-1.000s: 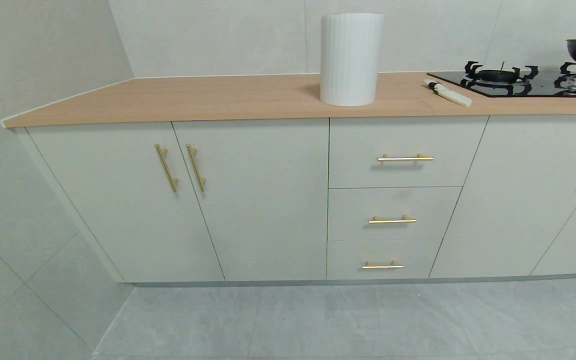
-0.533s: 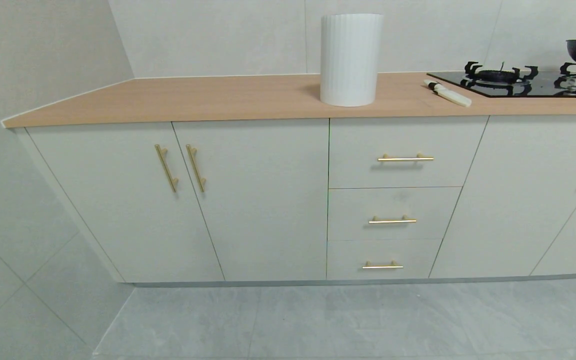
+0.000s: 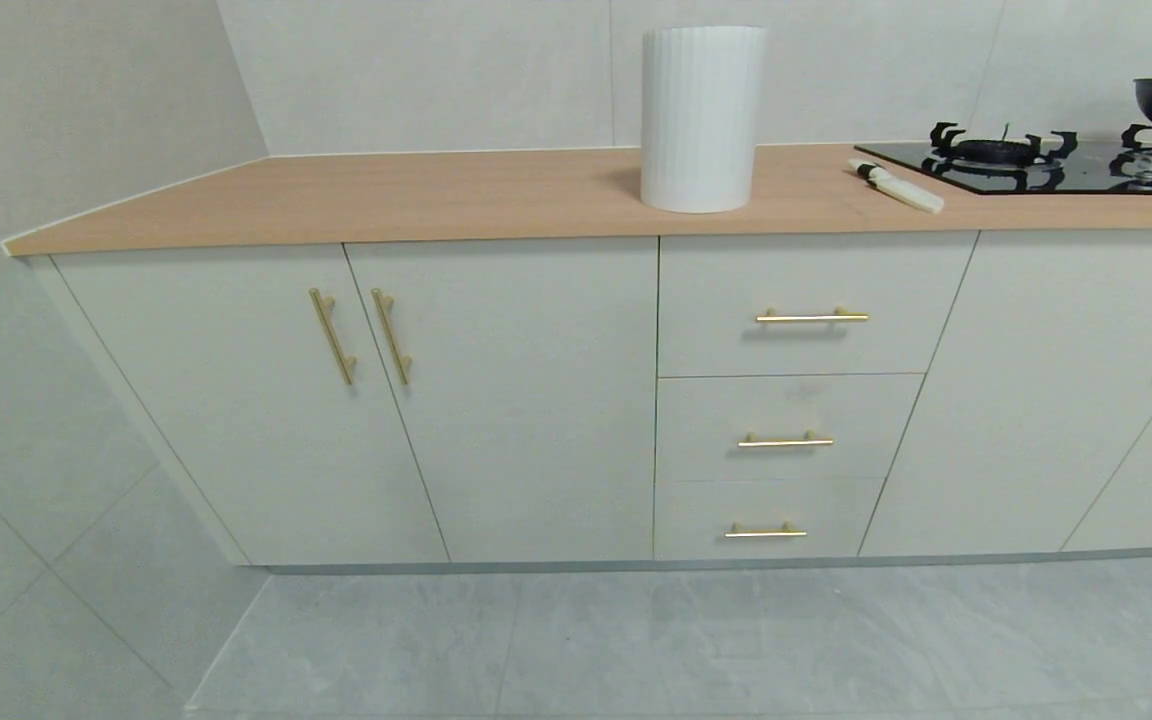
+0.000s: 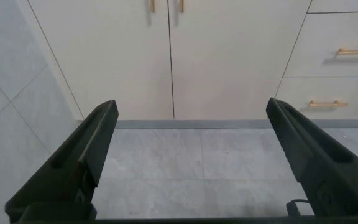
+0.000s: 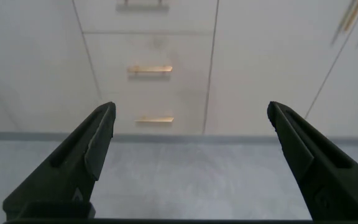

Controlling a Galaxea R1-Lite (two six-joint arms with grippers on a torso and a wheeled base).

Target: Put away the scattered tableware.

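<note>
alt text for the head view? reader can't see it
Wooden countertop over pale cabinets holds a white ribbed canister and, to its right, a pale utensil lying flat near a black gas hob. Three shut drawers with brass handles stack below the canister.

one knife (image 3: 894,185) noted: cream-white, dark band near its far end, lying flat and slantwise on the wooden counter (image 3: 416,195), just beside the near corner of the black hob (image 3: 1036,168). a tall white ribbed holder (image 3: 702,118) stands upright on the same counter, near the knife, apart from it.
</note>
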